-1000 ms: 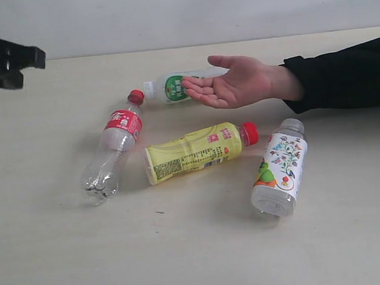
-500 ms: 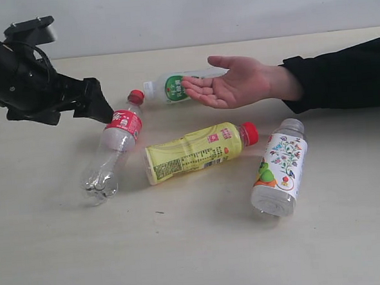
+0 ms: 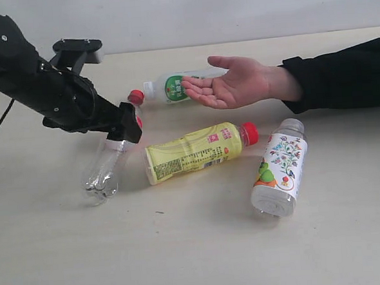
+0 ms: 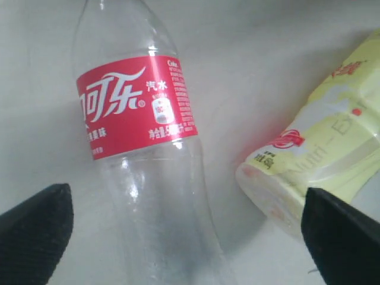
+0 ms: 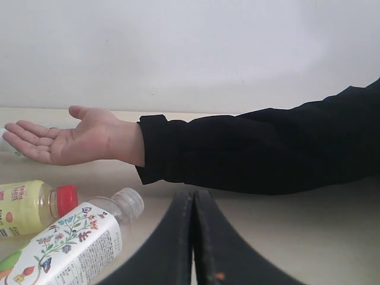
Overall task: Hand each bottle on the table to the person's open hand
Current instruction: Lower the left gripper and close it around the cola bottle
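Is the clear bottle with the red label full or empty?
Empty, it seems: the clear bottle lies on its side, see-through below the label, with no liquid visible.

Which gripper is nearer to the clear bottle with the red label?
Left. The left gripper hangs open directly over the clear bottle, by its label. The right gripper is shut, off near the floral bottle, outside the exterior view.

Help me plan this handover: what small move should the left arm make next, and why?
Probably lower the left gripper slightly and close on the clear cola bottle: its fingers stand open on either side of the bottle's body, which lies on the table, and the person's open hand is empty.
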Robot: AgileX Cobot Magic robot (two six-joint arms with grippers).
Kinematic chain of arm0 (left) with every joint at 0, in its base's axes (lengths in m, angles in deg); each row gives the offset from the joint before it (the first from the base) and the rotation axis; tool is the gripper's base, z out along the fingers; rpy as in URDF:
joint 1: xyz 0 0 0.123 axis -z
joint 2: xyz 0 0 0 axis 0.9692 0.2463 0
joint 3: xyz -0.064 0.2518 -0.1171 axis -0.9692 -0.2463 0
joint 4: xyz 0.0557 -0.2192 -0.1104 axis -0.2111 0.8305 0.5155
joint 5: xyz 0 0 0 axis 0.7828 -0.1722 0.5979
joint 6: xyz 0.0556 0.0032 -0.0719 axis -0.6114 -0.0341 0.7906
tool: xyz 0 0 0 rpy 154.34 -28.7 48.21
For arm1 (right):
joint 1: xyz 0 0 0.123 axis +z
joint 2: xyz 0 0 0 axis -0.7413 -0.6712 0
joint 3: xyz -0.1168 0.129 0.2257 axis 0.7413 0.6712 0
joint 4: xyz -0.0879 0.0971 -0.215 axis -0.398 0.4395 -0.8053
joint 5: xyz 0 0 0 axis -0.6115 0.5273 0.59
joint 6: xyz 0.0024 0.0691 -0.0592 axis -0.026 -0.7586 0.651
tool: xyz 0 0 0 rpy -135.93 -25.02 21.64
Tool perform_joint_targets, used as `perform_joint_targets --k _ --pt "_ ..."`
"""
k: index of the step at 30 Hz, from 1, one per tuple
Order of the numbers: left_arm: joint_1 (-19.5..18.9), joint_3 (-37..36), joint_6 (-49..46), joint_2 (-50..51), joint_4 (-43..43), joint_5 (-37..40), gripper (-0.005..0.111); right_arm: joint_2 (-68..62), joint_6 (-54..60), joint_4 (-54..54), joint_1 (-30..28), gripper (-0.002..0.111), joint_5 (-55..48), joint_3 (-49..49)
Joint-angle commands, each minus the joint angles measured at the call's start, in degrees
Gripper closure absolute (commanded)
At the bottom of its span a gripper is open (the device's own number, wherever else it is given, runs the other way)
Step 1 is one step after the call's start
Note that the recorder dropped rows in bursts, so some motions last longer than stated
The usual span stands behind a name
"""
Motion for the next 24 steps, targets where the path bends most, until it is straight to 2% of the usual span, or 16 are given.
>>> perform_joint_targets --k 1,21,24 --pt "0.4 0.4 3.6 0.7 -4.0 -1.0 0.003 0.4 0.0 -0.3 -0.3 0.108 0.7 0.3" --pt "0.4 0.4 5.4 8.2 -5.9 -3.3 0.003 0.4 0.0 0.0 -0.3 0.108 0.3 0.3" --pt "0.4 0.4 5.4 8.2 -5.9 -3.0 0.012 0.4 0.0 0.0 -0.3 0.108 0.3 0.3"
